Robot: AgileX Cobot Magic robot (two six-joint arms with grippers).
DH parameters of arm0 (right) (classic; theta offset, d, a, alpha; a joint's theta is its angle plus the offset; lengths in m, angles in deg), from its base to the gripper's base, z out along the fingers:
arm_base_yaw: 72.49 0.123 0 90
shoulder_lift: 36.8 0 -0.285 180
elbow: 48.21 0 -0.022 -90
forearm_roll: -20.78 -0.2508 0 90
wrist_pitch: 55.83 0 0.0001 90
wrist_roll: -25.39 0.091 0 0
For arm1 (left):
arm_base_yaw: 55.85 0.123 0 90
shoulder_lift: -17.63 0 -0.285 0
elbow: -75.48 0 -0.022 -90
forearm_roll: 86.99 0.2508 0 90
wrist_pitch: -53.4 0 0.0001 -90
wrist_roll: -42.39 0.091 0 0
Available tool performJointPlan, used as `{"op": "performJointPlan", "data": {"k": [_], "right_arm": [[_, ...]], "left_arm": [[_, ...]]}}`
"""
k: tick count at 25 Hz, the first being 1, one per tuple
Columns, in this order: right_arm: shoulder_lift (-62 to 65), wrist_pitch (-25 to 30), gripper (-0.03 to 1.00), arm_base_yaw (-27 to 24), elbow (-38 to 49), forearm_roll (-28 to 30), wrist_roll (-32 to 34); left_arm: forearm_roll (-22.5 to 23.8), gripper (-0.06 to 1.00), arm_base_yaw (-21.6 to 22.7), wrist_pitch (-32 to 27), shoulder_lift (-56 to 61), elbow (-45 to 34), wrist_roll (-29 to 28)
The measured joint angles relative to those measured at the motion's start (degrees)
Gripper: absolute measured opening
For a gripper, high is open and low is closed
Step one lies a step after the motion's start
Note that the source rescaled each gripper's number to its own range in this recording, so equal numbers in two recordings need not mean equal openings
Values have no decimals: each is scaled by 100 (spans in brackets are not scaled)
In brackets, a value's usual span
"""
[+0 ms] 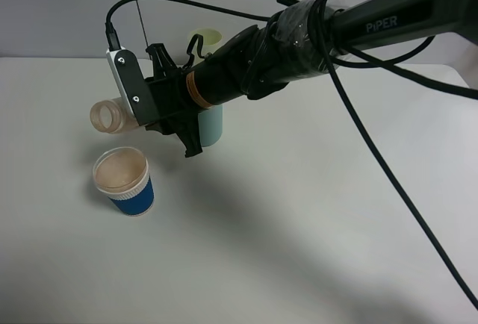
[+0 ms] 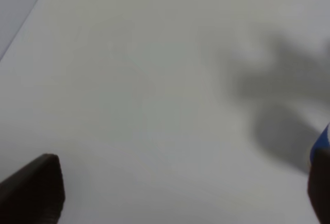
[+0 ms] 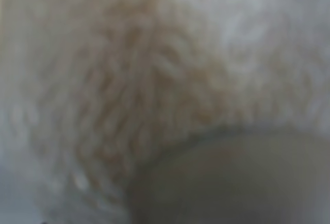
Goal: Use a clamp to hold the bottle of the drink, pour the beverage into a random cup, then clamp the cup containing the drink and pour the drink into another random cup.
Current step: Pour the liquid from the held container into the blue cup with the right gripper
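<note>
We pinch the bottle (image 1: 110, 116) in our right gripper (image 1: 153, 111), tipped sideways, mouth toward 9 o'clock, just above the blue cup (image 1: 125, 182) so drink falls in. Our left gripper (image 2: 183, 182) is spread wide.

Bottle (image 1: 109, 116): neck and mouth only, left of centre; body hidden inside right gripper (image 1: 146, 119).
Teal tumbler (image 1: 213, 126): lower strip only, behind the arm.
Yellow-green tumbler (image 1: 208, 37): rim only, upper centre.
Right wrist view: blurred peach mass, unreadable.
Left wrist view: soft focus; dark fingertips (image 2: 36, 190) and blue sliver (image 2: 323, 140) cropped at the edges.
</note>
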Motion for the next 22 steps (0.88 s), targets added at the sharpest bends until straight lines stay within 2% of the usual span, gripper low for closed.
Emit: {"op": "performJointPlan", "data": {"k": [22], "right_arm": [[0,151,1,29,0,0,-603]], "left_arm": [[0,88,0,0,0,0,0]]}}
